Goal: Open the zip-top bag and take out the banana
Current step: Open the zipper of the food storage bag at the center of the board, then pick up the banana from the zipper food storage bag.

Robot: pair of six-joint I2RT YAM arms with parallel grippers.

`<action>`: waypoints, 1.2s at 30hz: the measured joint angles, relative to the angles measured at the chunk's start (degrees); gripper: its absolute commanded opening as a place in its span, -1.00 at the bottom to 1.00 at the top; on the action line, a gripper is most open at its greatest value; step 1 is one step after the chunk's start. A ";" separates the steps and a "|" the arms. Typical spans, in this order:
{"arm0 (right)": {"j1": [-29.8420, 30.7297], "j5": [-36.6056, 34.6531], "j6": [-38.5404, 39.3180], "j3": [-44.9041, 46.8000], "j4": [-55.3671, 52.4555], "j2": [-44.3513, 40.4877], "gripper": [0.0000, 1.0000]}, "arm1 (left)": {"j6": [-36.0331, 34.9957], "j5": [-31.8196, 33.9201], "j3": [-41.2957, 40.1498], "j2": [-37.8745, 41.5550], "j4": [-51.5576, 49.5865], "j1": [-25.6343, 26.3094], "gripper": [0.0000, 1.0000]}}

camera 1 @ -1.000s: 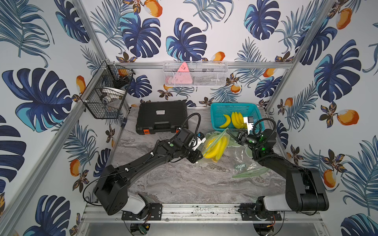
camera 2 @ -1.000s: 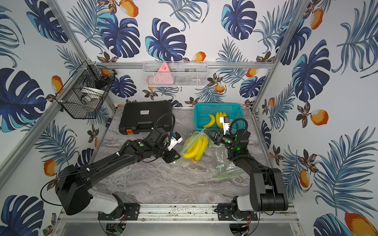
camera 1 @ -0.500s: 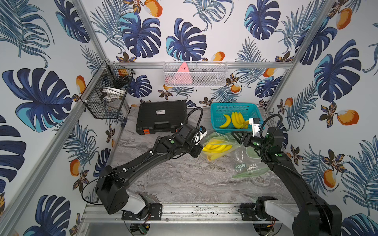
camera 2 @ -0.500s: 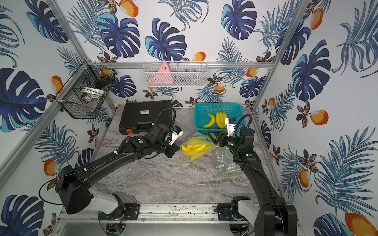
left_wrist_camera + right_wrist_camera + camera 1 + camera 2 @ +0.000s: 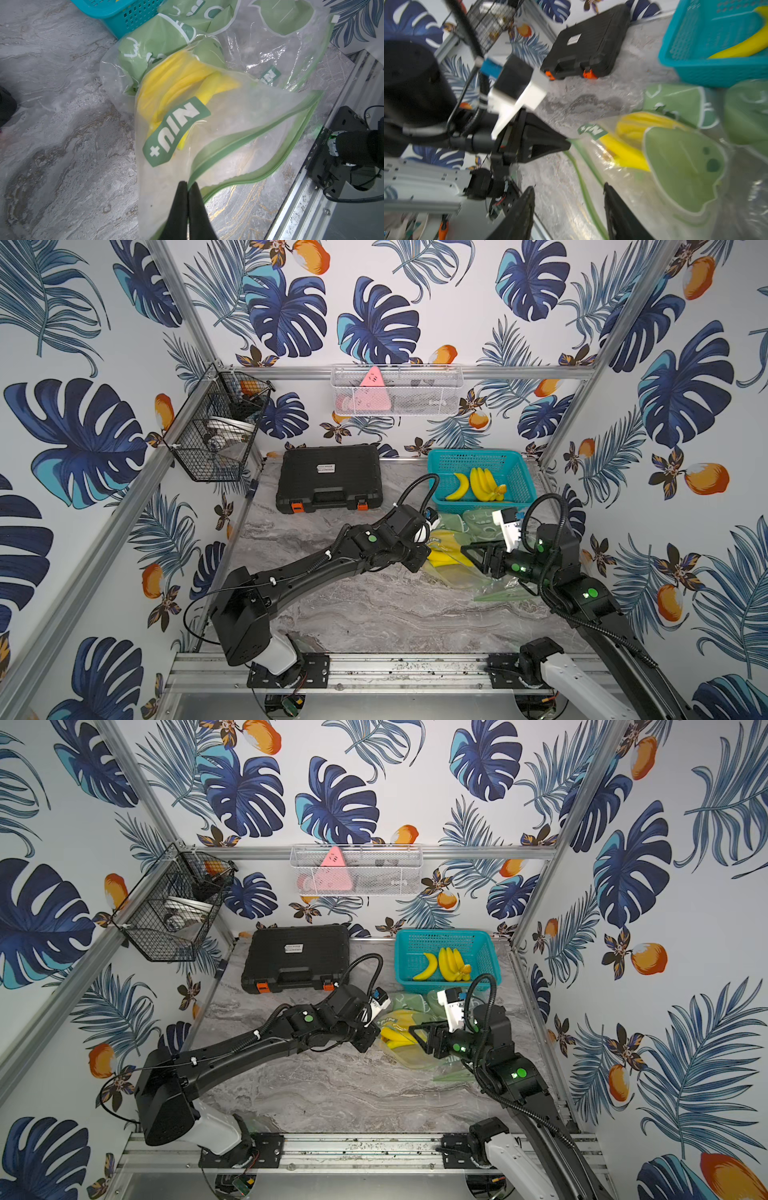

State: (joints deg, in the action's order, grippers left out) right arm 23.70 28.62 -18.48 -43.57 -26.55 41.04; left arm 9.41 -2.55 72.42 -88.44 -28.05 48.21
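Observation:
The zip-top bag lies on the marble table right of centre, clear with green prints. The yellow banana shows inside it. My left gripper is shut on the bag's green zip rim at its left corner. The mouth gapes in the left wrist view. My right gripper is open, pointing left at the bag's mouth. The green rim runs between its fingers, which hold nothing.
A teal basket holding other bananas stands behind the bag. A second green-printed bag lies between them. A black case sits at the back. A wire basket hangs on the left wall, a white mesh basket at the back.
The left gripper closed on the bag's rim. The right gripper let go of the bag, opened and swung forward to the mouth. The bananas turned to lie more sideways.

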 measured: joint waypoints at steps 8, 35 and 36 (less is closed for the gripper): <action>18.58 -10.86 -0.35 2.75 -1.27 5.03 0.08 | 1.16 1.01 0.74 -1.18 0.31 0.07 -1.00; 19.45 -24.68 -1.40 3.17 10.58 23.71 0.14 | 2.03 -0.98 -5.88 4.28 3.23 0.04 -1.00; 19.45 -24.90 -1.22 2.91 11.34 24.57 0.15 | 2.60 -1.18 -5.79 4.22 3.23 0.04 -1.00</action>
State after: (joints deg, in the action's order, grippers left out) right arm 43.16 3.73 -19.70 -40.66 -15.20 65.60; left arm 12.01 -3.73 66.63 -84.23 -24.82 48.25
